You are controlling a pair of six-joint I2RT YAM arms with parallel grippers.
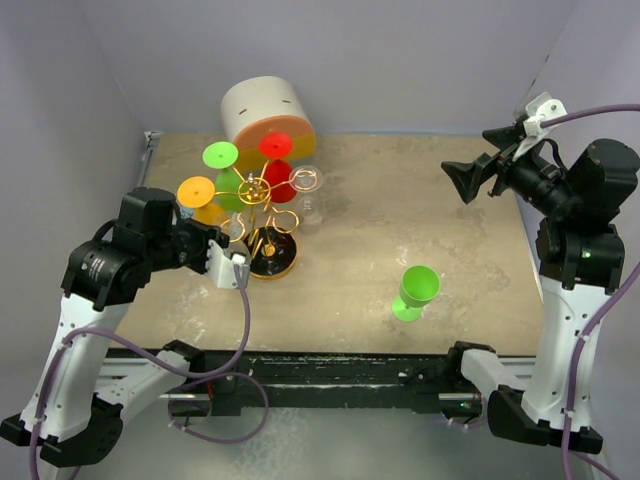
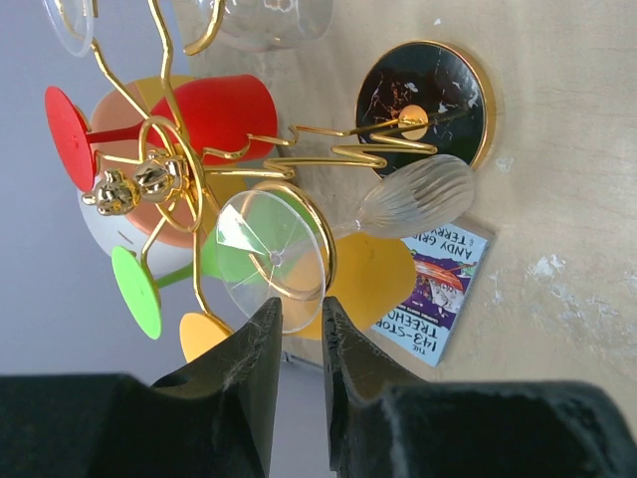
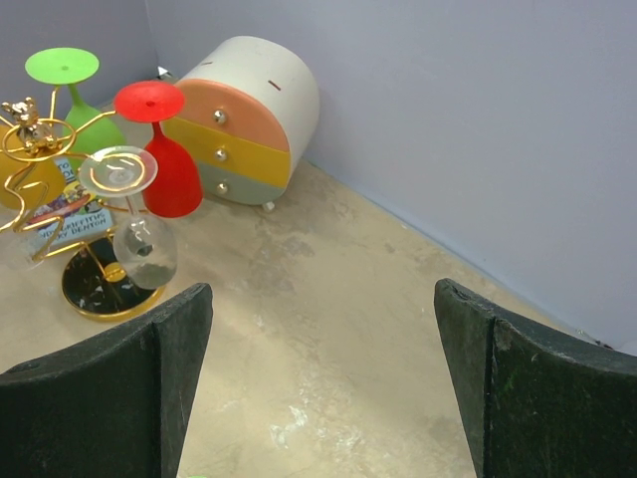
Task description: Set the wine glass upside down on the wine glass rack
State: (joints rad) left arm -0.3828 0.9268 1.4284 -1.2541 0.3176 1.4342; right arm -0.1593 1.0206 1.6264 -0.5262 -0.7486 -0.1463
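The gold wire wine glass rack (image 1: 262,200) stands on its round black base (image 1: 275,258) at the back left. Green, red, orange and clear glasses hang upside down from its rings. A clear ribbed glass (image 2: 418,194) hangs with its foot (image 2: 274,259) in a ring right in front of my left gripper (image 2: 299,314). That gripper's jaws are a narrow gap apart and hold nothing. A green wine glass (image 1: 415,292) stands alone on the table to the right. My right gripper (image 1: 462,180) is wide open, empty and raised far from it.
A cream-and-orange cylinder with small drawers (image 1: 266,113) stands behind the rack, against the back wall. A small book (image 2: 438,284) lies flat beside the rack's base (image 2: 418,100). The right wrist view shows the rack (image 3: 30,139) at its left.
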